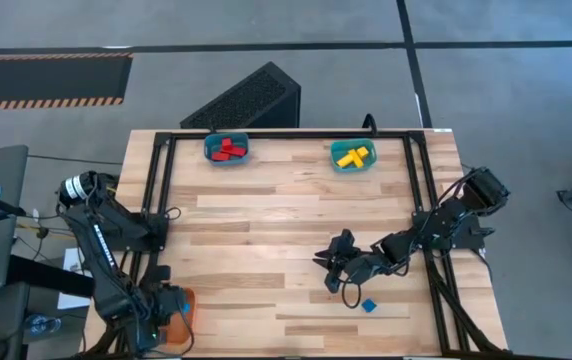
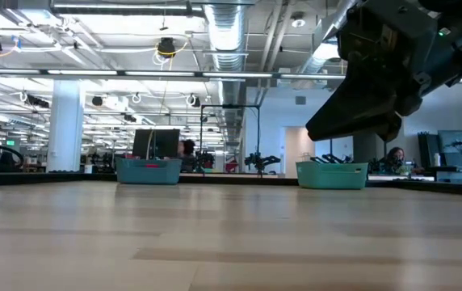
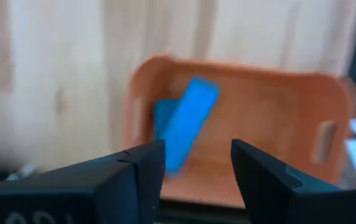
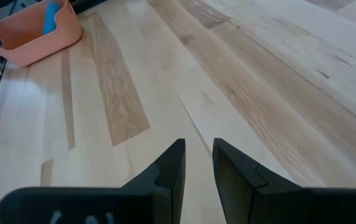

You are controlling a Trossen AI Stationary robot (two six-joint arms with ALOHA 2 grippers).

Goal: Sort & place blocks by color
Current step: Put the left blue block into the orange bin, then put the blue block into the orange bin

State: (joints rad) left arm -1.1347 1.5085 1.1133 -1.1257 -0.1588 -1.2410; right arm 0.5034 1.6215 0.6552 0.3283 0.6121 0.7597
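Note:
An orange bin (image 3: 277, 106) at the table's near left corner holds a blue bar (image 3: 190, 121) lying slantwise on another blue block (image 3: 162, 112). My left gripper (image 3: 196, 155) is open and empty just above this bin; it also shows in the high view (image 1: 171, 310). My right gripper (image 1: 328, 268) is at mid-table, open by a narrow gap (image 4: 198, 149) and empty, over bare wood. A small blue cube (image 1: 369, 305) lies on the table near the front edge, beside my right arm. Red blocks (image 1: 228, 150) lie in the far left teal bin, yellow blocks (image 1: 352, 155) in the far right teal bin.
A black frame (image 1: 161, 200) runs along the table's left, far and right sides. The two teal bins stand at the far edge, also in the low view (image 2: 148, 170) (image 2: 332, 175). My right arm's wrist (image 2: 392, 65) hangs high over the table. A black box (image 1: 251, 100) stands beyond the far edge.

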